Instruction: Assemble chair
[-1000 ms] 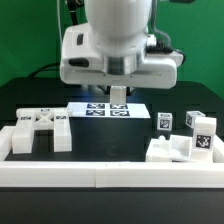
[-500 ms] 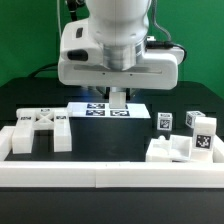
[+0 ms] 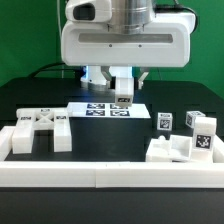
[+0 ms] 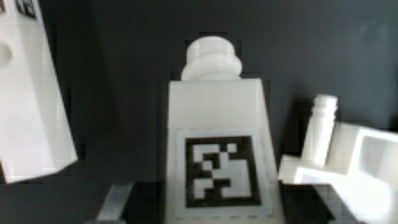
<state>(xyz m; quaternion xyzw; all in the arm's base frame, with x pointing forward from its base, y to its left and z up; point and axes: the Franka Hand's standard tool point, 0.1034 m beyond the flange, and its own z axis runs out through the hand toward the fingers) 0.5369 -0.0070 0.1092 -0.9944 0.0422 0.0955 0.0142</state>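
My gripper [image 3: 122, 84] hangs above the marker board [image 3: 100, 110] and is shut on a white chair post [image 3: 123, 92] that bears a black-and-white tag. In the wrist view the post [image 4: 221, 130] stands between the fingers [image 4: 128, 200], with a rounded peg at its far end. The gripper [image 4: 217, 205] clamps the post above its tag. Other chair parts lie on the black table: a tagged cluster [image 3: 40, 128] at the exterior view's left, a block piece [image 3: 175, 148] at the right, and two small tagged blocks [image 3: 165, 122] [image 3: 203, 126].
A long low white border rail [image 3: 110, 176] runs along the table's front and turns back at the left corner [image 3: 12, 140]. In the wrist view a white part [image 4: 32, 100] lies on one side of the post and another white part [image 4: 347, 150] on the other.
The arm has risen. The gripper has come up from just over the marker board with the white post in it.
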